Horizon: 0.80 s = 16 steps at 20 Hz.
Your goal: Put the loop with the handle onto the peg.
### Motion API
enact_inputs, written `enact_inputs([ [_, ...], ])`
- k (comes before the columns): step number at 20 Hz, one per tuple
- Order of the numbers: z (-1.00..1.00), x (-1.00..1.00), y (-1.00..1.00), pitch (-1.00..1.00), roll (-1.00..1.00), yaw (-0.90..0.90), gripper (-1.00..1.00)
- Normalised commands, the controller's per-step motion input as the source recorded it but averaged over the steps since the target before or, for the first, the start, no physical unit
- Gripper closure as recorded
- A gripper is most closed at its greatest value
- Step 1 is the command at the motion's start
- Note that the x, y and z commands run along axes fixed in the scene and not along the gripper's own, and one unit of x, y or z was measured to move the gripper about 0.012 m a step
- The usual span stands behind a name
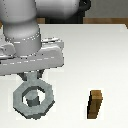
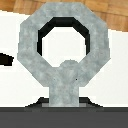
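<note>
Jaws [image 1: 31, 76] grasp the loop's [image 1: 34, 99] handle, ring above the peg [image 1: 33, 99]; brown block [image 1: 95, 104] well apart.

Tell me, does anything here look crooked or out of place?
Nothing stands out. The grey loop hangs level from the gripper above the peg; the brown block stands upright, apart.

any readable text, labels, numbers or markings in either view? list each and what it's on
None. No words, numbers, brands or signs show in either view.
The loop with the handle, held at the claw: plain grey.
The peg, seen through the loop's hole: plain grey.
The brown block: bare wood grain.
The white table: unmarked.
</note>
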Motion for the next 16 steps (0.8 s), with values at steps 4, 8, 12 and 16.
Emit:
enact_inputs([
  [4,-0.5,0.0,-0.25,0.0,0.0,0.0,1.0],
  [8,0.0,-0.75,0.0,0.0,0.0,0.0,1.0],
  [12,-0.25,-1.0,0.0,0.0,0.0,0.0,1.0],
  [16,-0.75,-0.25,0.0,0.0,0.0,0.0,1.0],
])
